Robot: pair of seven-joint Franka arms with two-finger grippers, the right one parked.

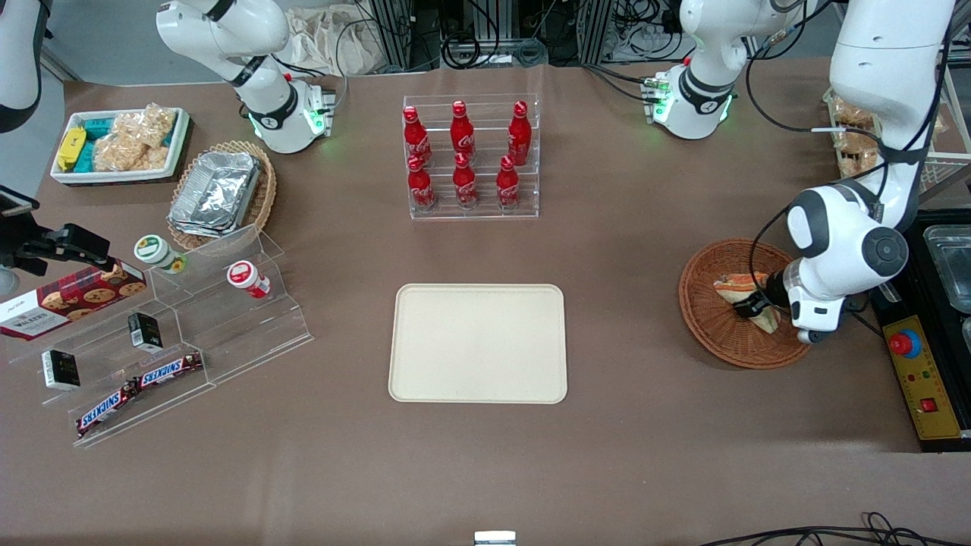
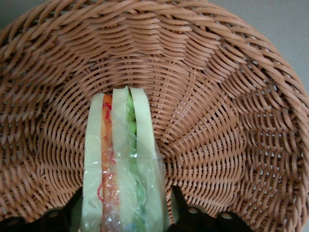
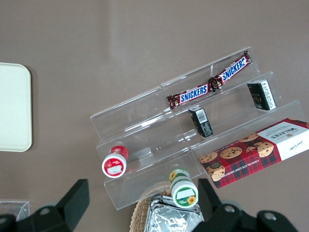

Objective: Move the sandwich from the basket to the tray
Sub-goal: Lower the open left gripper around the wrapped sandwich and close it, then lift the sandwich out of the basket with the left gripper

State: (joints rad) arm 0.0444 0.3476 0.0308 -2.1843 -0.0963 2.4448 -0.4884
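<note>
The sandwich (image 1: pixel 734 286), a clear-wrapped wedge of white bread with orange, red and green layers, is in the reddish-brown wicker basket (image 1: pixel 702 307) toward the working arm's end of the table. My left gripper (image 1: pixel 751 305) reaches down into the basket and is closing on the sandwich. In the left wrist view the sandwich (image 2: pixel 120 154) stands on edge between the two black fingers (image 2: pixel 177 205), over the basket's woven floor (image 2: pixel 222 121). The cream tray (image 1: pixel 478 343) lies flat and bare at the table's middle, apart from the basket. Its corner shows in the right wrist view (image 3: pixel 13 106).
A clear rack of red bottles (image 1: pixel 464 155) stands farther from the front camera than the tray. A clear stepped shelf with Snickers bars (image 1: pixel 136 383) and small jars, a tan basket of foil containers (image 1: pixel 220 193) and a white bin of snacks (image 1: pixel 121 144) lie toward the parked arm's end. A control box (image 1: pixel 922 375) sits beside the basket.
</note>
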